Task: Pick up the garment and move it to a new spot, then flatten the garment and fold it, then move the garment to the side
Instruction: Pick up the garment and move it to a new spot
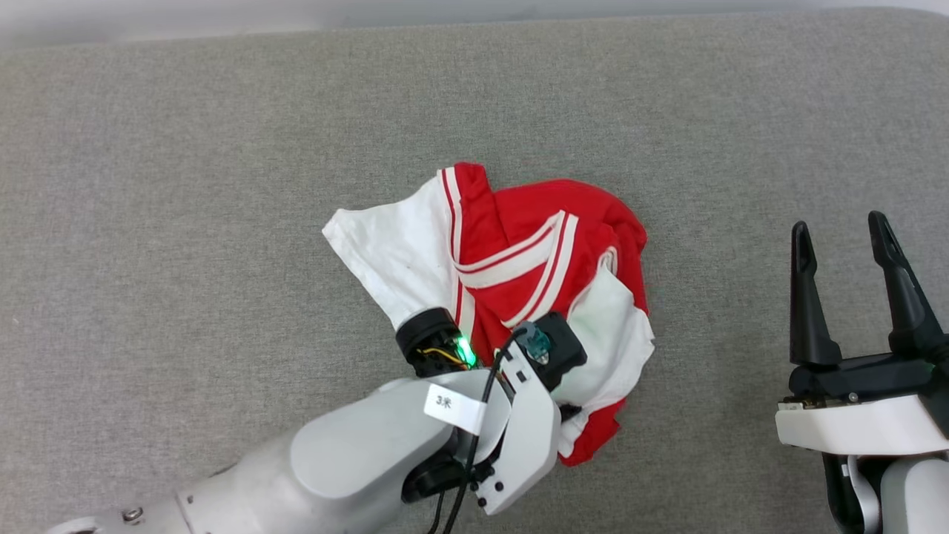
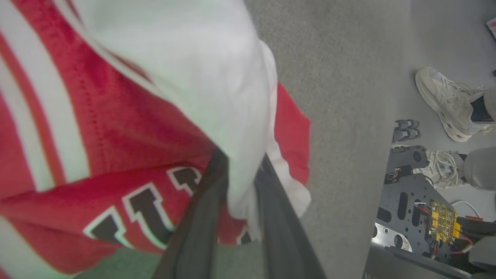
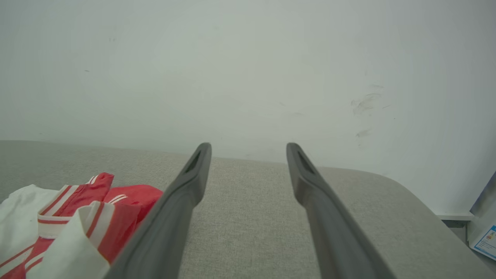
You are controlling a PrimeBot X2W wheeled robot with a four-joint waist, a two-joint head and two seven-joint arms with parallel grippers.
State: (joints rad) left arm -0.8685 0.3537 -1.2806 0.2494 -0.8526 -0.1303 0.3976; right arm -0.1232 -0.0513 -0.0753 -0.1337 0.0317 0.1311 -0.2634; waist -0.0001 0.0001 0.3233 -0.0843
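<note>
Our left gripper [image 2: 242,157]: forearm reaching inward, fingers pinched on the garment [image 2: 116,128]. Our right gripper [image 1: 838,225]: fingers parted, pointing forward.

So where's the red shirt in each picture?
Head view: shirt crumpled in the middle, partly under the left arm.
Left wrist view: shirt close up on the left, pinched in the left gripper.
Right wrist view: shirt in the bottom-left corner.
Shared landmark: the grey table top under it.
</note>
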